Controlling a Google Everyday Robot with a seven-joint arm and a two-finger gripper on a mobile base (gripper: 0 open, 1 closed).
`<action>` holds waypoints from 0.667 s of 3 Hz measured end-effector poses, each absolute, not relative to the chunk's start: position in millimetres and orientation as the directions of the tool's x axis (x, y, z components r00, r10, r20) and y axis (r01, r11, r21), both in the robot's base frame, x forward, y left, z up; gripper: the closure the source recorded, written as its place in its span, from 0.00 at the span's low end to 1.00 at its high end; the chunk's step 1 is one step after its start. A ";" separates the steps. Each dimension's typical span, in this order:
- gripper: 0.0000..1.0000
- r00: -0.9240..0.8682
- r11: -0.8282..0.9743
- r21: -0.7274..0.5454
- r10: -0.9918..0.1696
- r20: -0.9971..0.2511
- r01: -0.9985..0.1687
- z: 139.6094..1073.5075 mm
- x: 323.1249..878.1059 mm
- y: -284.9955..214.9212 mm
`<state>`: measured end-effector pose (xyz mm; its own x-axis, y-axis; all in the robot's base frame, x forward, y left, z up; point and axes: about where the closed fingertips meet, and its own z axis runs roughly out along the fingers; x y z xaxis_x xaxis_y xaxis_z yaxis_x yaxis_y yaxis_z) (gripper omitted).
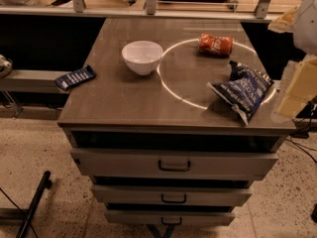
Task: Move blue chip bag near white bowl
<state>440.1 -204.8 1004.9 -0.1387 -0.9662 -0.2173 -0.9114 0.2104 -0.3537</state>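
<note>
The blue chip bag [242,89], crumpled navy foil with white lettering, lies on the right side of the table top near its front edge. The white bowl [142,56] stands upright on the left-centre of the table, well apart from the bag. Cream parts of my arm [297,86] show at the right edge of the view, just right of the bag and off the table. My gripper itself is in view.
An orange-red can [215,44] lies on its side at the back right. A small flat dark-blue packet [75,78] lies on the left edge of the table [124,108]. A bright ring of light marks the table top. Drawers are below.
</note>
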 end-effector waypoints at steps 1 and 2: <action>0.00 0.014 0.061 -0.338 -0.976 -0.218 -0.939 986.3 467.8 -207.5; 0.00 0.205 -0.142 -0.340 -0.966 -0.157 -0.930 964.0 498.0 -203.8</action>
